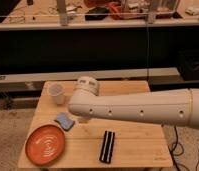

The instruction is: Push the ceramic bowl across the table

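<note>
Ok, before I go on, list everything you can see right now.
ceramic bowl: one, orange-red, table's front-left corner
cup: one, white, back-left
pad: one, blue-grey, just beyond the bowl
bar-shaped object: one, black, lying flat front-middle
table: one, light wooden slats, centre
shelf: one, cluttered, behind
cables: dark, floor at right
arm: one, white, reaching in from the right
gripper: one, mostly hidden under the arm's end, over the table's left-middle
</note>
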Controlling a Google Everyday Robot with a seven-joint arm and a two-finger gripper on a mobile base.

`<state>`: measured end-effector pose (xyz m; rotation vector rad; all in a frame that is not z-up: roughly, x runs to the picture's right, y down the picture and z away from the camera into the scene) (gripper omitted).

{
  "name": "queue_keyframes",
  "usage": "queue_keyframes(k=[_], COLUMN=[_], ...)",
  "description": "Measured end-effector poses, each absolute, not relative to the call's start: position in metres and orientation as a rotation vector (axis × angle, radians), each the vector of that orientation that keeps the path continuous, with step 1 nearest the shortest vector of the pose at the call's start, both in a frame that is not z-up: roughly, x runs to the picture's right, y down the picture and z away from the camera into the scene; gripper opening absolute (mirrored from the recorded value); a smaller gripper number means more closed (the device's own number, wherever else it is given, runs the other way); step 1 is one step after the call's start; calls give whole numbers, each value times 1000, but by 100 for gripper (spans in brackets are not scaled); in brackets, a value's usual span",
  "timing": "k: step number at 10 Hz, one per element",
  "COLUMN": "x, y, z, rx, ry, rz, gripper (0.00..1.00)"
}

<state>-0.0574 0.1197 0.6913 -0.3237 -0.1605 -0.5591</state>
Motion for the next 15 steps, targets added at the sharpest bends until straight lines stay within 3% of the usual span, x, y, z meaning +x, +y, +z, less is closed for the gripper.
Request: queue_keyframes(k=[3, 4, 15], x=[-69, -80, -115], y=[129, 134, 142], z=[695, 697, 694], rx=[-321, -318, -308], ry=[-181, -193, -292], rz=[-581, -593, -641], gripper=[4, 1, 1])
